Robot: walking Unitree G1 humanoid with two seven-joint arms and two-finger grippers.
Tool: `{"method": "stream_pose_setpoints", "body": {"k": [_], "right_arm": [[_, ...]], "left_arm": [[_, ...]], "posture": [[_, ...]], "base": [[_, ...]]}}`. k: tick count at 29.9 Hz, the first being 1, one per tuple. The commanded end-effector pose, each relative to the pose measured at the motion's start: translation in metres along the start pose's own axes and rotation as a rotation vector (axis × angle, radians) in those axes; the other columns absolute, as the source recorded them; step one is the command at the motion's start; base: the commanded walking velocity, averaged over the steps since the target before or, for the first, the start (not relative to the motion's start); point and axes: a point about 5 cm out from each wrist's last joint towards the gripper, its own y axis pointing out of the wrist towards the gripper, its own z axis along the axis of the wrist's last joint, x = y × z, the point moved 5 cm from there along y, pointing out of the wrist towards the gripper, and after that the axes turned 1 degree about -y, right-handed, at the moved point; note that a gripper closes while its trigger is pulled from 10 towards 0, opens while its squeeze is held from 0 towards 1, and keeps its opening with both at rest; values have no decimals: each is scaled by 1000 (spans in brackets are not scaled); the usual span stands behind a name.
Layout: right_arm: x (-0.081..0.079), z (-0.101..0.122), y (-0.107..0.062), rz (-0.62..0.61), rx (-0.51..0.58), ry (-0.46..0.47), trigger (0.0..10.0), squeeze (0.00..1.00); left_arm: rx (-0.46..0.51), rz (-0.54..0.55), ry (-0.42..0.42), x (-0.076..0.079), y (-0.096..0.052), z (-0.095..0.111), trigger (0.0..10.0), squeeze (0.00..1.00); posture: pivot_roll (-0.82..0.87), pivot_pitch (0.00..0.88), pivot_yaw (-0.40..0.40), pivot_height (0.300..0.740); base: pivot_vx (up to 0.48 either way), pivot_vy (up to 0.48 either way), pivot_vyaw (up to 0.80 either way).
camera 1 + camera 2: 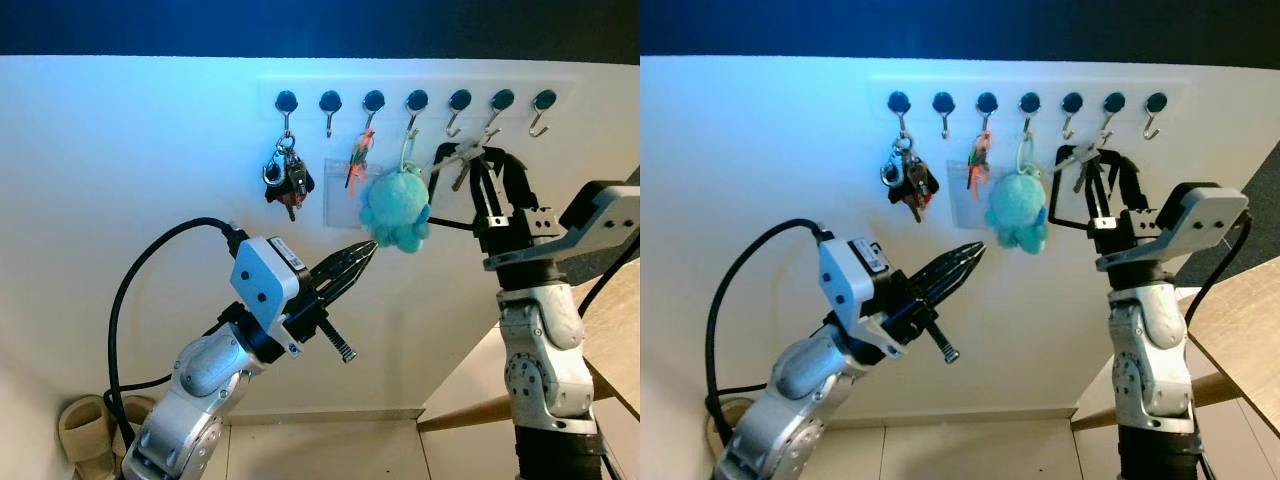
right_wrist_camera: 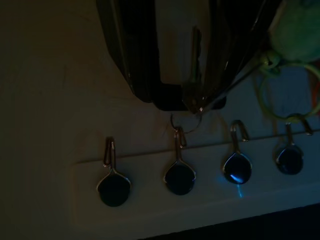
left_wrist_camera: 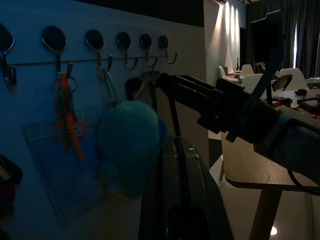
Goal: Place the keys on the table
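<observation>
Rack (image 1: 420, 85) of seven black-capped hooks, running across the white wall at 12 o'clock in the head views.

Key bunch (image 1: 287, 178), dark, with silver rings: hanging from the first hook at the robot's left end of the rack.

Orange tag (image 1: 359, 160) and clear card sleeve (image 1: 345, 195): hanging under the third hook.

Plush toy (image 1: 396, 208), turquoise, on a pale green loop: hanging from the fourth hook, at the centre of the scene.

Keys (image 1: 462, 155), small and silver, on a ring: hanging at the sixth hook, at about 1 o'clock from the plush toy. In the right wrist view the ring (image 2: 186, 120) is sitting on the hook while a key blade (image 2: 196, 55) is lying between the black fingers.

Right hand (image 1: 478, 165): reaching up to the rack at 2 o'clock, its fingers standing one on each side of the keys but still open, the ring not yet off the hook.

Left hand (image 1: 362, 256): pointing toward 1 o'clock, fingers clenched together into a point with nothing between them, the tip hovering just below the plush toy and apart from it.

Surface (image 1: 1240, 320), light wood: showing at 4 o'clock by the right arm, well apart from the rack.

Slippers (image 1: 85, 425), beige: lying on the floor at 7 o'clock, beside the wall.
</observation>
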Motion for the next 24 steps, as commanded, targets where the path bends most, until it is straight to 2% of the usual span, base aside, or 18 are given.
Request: {"method": "stream_pose_setpoints", "body": {"k": [1,11,13,15,18,19,22,24], "right_arm": [[-5,4,-1,21,22,3,10000,0],[-7,5,0,30,27,9,10000,0],[0,6,-1,-7,29,-33,10000,0],[0,6,-1,-7,29,-33,10000,0],[28,19,-2,-155,80,-124,10000,0],[28,19,-2,-155,80,-124,10000,0],[53,29,-5,-279,104,-187,10000,0],[57,30,-6,-290,107,-187,10000,0]], "left_arm": [[13,-18,15,3,2,5,10000,0],[11,-20,17,3,3,5,10000,0],[10,-21,16,4,2,5,10000,0],[10,-21,16,4,2,5,10000,0],[10,-23,13,4,2,5,10000,0],[10,-23,13,4,2,5,10000,0],[11,-27,10,5,2,5,10000,0],[11,-29,10,5,3,5,10000,0]], "posture": [[7,77,-20,740],[7,76,-22,740],[7,77,-23,740],[7,77,-23,740],[5,78,-21,740],[5,78,-21,740],[4,77,-20,740],[4,77,-20,740]], "base": [[0,0,0],[0,0,0],[0,0,0],[0,0,0],[0,0,0],[0,0,0],[0,0,0],[0,0,0]]}}
